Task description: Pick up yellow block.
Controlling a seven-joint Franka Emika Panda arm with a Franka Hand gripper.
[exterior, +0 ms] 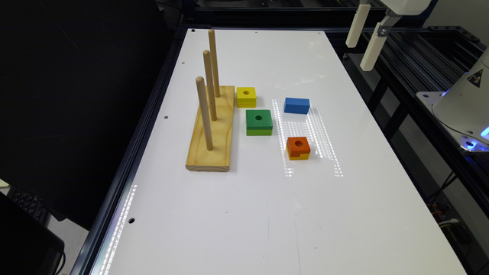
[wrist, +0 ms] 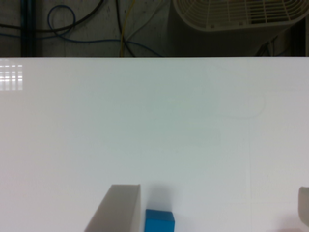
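**Pincer high above the bench, yellow block alone beside the peg board**

The yellow block (exterior: pixel 246 97) sits flat on the white bench (exterior: pixel 267 214), with its round hole facing up. It is just beside the wooden peg board (exterior: pixel 221 133), on the exterior view's right of the board's far end, and nothing is touching it. Directly in front of it, a little nearer to the camera, lies the larger green block (exterior: pixel 259 122); the two are close but apart. The blue block (exterior: pixel 297 105) is further toward the exterior view's right, and the orange-topped block (exterior: pixel 298 148) with a yellow lower layer is nearer to the camera than the blue one. Three upright pegs stand in a row on the board.

The pincer (exterior: pixel 365 42) hangs high in the far corner on the exterior view's right, over the edge of the bench and well apart from all the blocks. Its two pale fingers (exterior: pixel 358 26) are spread wide and hold nothing. In the wrist view, one finger (wrist: pixel 118 208) is beside the blue block (wrist: pixel 159 221), and the other finger only shows at the picture's edge, with bare bench (wrist: pixel 154 121) between them.
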